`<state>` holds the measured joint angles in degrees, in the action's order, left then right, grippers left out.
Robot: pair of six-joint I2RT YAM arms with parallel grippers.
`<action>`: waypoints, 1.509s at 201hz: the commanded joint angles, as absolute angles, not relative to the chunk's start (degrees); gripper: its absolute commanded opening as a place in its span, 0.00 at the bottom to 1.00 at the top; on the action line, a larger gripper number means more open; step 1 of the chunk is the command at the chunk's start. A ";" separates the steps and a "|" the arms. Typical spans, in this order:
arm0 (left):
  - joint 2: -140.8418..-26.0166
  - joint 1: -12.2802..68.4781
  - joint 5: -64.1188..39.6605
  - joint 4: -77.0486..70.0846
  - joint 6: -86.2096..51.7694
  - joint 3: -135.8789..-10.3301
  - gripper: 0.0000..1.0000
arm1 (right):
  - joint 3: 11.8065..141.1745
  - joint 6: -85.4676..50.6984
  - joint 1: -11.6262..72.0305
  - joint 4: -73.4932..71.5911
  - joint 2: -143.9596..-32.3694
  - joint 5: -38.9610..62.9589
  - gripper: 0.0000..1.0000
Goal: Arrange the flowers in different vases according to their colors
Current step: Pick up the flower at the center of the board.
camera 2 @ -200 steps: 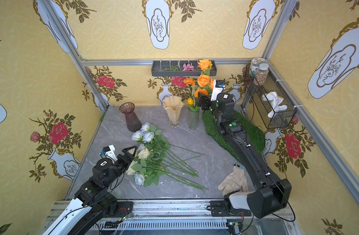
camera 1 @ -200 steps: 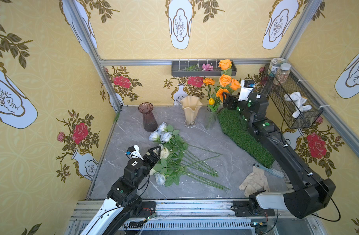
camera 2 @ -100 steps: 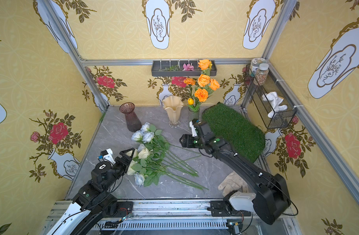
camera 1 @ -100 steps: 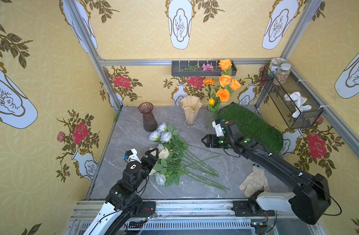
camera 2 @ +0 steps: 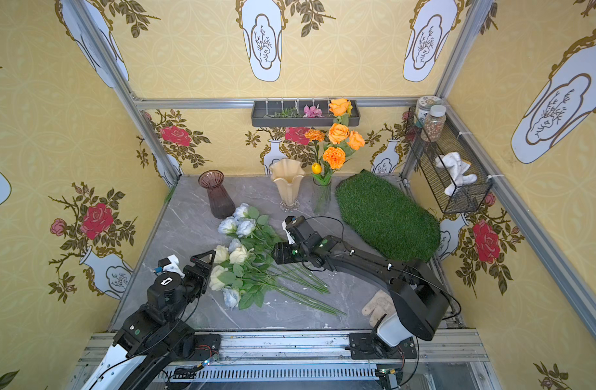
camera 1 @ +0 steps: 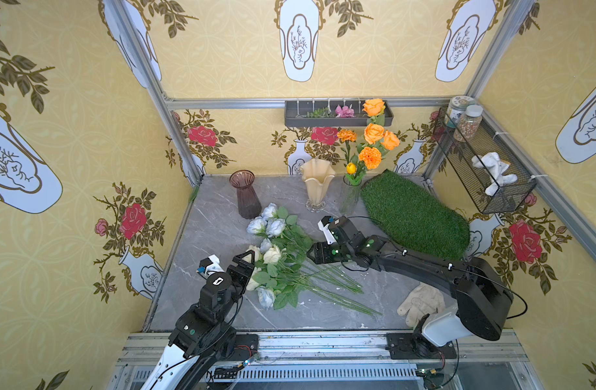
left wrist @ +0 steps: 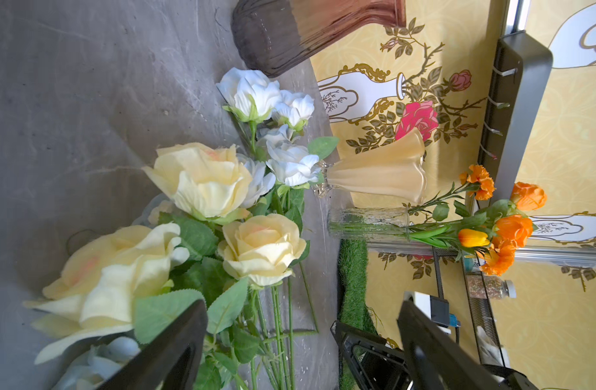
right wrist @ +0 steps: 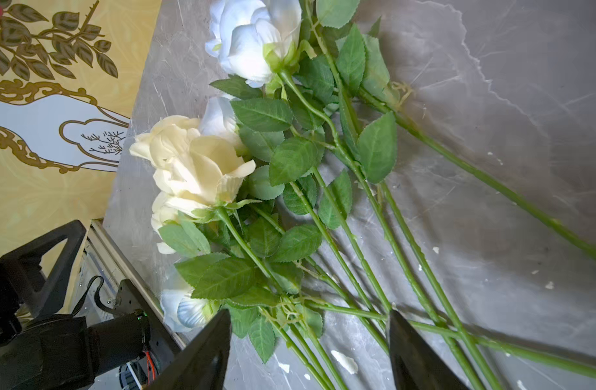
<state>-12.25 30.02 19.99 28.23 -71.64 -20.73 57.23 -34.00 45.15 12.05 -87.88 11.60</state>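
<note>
The step in hand looks like picking a stem from the pile. The orange flowers (camera 1: 372, 141) stand in the clear ribbed vase (camera 1: 350, 199) at the back of the desk (camera 1: 219, 233). The cream vase (camera 1: 317, 184) and the purple-brown vase (camera 1: 246, 197) beside it look empty.

The unsorted flowers (camera 1: 283, 270) lie in a loose heap mid-desk. The cream roses (camera 1: 272, 254) and pale blue-white roses (camera 1: 266, 225) are mixed, with the blooms toward your left arm (camera 1: 219, 293) and the stems (right wrist: 357, 256) fanning toward your right arm (camera 1: 425, 266).

Your right jaws sit low over the stems just behind the leaves. They are spread fairly wide, with several stems lying between them, and they grip nothing. Your left jaws are wide apart at the bloom end, with leaves between them and a cream rose just beside. They hold nothing either.

The next move calls for singling out one stem. They cross, and the leaves interlock, so closing here would likely catch more than one colour. Trace a stem to its bloom, settle the right jaws on that one alone, and use the left jaws to pin the neighbours if they drag. Then lift it clear toward an empty vase.
</note>
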 commanded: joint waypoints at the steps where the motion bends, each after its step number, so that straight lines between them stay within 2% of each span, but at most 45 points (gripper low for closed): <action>1: -12.22 29.97 20.27 28.93 -73.65 -20.33 0.90 | 58.79 -34.10 43.81 12.35 -90.43 12.54 0.72; 13: -12.61 29.97 19.57 28.97 -73.90 -20.29 0.90 | 60.51 -34.35 42.22 13.61 -93.04 14.21 0.68; 29: -12.75 29.97 19.05 28.77 -73.85 -20.33 0.90 | 63.60 -34.29 40.60 16.09 -96.91 16.00 0.54; 49: -12.57 29.95 18.94 28.83 -73.08 -20.45 0.91 | 65.98 -33.76 40.47 18.10 -100.46 16.59 0.46; 131: -13.43 29.97 19.69 27.58 -71.23 -20.63 0.94 | 68.14 -33.29 40.61 18.37 -107.67 14.14 0.47; 166: -13.78 29.97 20.64 26.51 -71.02 -20.34 0.96 | 69.49 -32.67 40.30 18.47 -111.27 14.63 0.38; 185: -14.18 29.97 20.96 25.89 -70.71 -20.15 0.97 | 70.44 -32.39 40.43 19.09 -112.48 14.21 0.38; 241: -15.31 29.97 21.11 24.66 -69.80 -20.24 0.99 | 70.19 -30.30 40.89 19.72 -110.01 13.54 0.38; 303: -16.23 30.04 20.57 23.54 -69.27 -20.29 0.99 | 74.62 -22.87 39.39 28.58 -106.40 11.27 0.45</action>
<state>-15.86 30.02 20.82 25.39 -70.50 -20.45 72.69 -27.49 40.34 24.10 -106.76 13.02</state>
